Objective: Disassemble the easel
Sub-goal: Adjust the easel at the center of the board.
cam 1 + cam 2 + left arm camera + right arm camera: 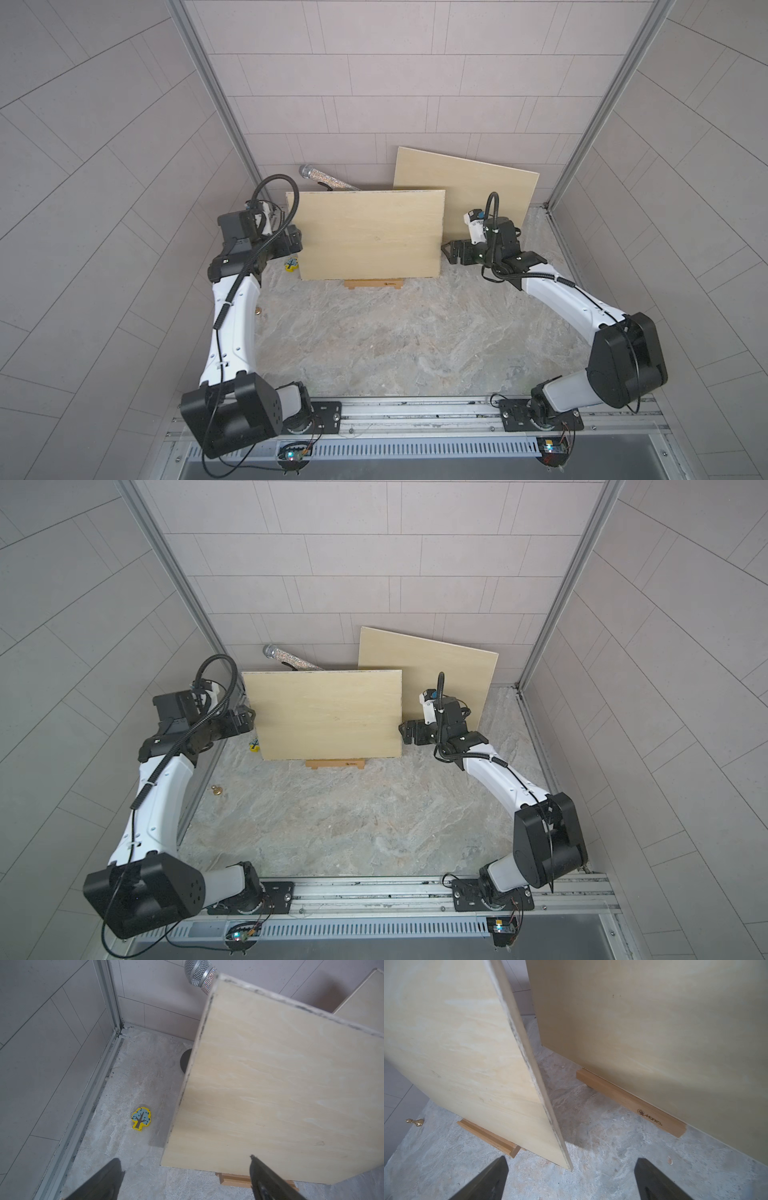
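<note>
Base rail [415, 409]: closest to the lens, carrying my 2 arms at the near edge of the table [395, 345].
Left end effector [300, 246]: spread wide and empty, just beside the left edge of the front board [370, 235].
Right end effector [448, 252]: likewise spread and empty, just beside that board's right edge.
Front board: stands tilted back on the easel ledge [374, 284], centred toward the back of the table.
Rear board [478, 183]: leans by the back wall on another ledge [631, 1103].
Clutter: microphone [328, 179] behind the front board; tree piece [291, 264] and gold pawn [216, 789] on my left.
Handling: I judge the front board thin, stiff and light, with smooth faces that may slip. It is broad enough that 1 grip alone would let it swing.
Hold: both side edges at mid-height, then straight up off the ledge, which looks small enough to slide.
</note>
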You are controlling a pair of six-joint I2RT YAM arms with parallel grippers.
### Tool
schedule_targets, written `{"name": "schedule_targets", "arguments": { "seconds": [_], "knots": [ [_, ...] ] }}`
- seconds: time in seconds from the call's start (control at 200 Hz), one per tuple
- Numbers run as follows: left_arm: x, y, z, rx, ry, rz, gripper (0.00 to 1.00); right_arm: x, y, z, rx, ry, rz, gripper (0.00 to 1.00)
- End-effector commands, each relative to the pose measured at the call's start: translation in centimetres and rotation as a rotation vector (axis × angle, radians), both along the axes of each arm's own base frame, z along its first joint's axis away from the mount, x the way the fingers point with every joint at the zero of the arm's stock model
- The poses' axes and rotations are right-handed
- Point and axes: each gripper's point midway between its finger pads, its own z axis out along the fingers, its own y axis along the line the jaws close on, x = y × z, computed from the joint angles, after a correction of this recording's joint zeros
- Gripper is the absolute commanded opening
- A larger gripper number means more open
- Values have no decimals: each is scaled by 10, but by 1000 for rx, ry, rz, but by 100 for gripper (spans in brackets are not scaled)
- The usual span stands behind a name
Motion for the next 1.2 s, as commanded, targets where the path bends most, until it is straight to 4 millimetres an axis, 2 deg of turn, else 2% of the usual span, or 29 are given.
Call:
{"name": "schedule_targets", "arguments": {
  "seconds": [0.0, 0.225, 0.55, 0.701, 0.831, 1.046, 1.191],
  "knots": [
    [12, -14, 14, -22, -51, -153, 100, -6, 9, -7, 33, 26, 30, 100],
    [37, -13, -1, -71, -70, -223, 100, -8, 11, -6, 45, 16, 46, 100],
    [58, -17, -12, -97, -106, -303, 100, -12, 16, -7, 57, 15, 82, 100],
    [62, -19, -27, -106, -85, -338, 100, -10, 20, -6, 68, 12, 100, 100],
    [65, -26, -29, -153, -94, -379, 98, -6, 23, -4, 76, 7, 112, 100],
    [62, -27, -43, -153, -61, -383, 96, -2, 26, -1, 84, 1, 125, 100],
    [58, -34, -48, -187, -50, -398, 94, 0, 27, 4, 94, -5, 130, 100]
  ]
}}
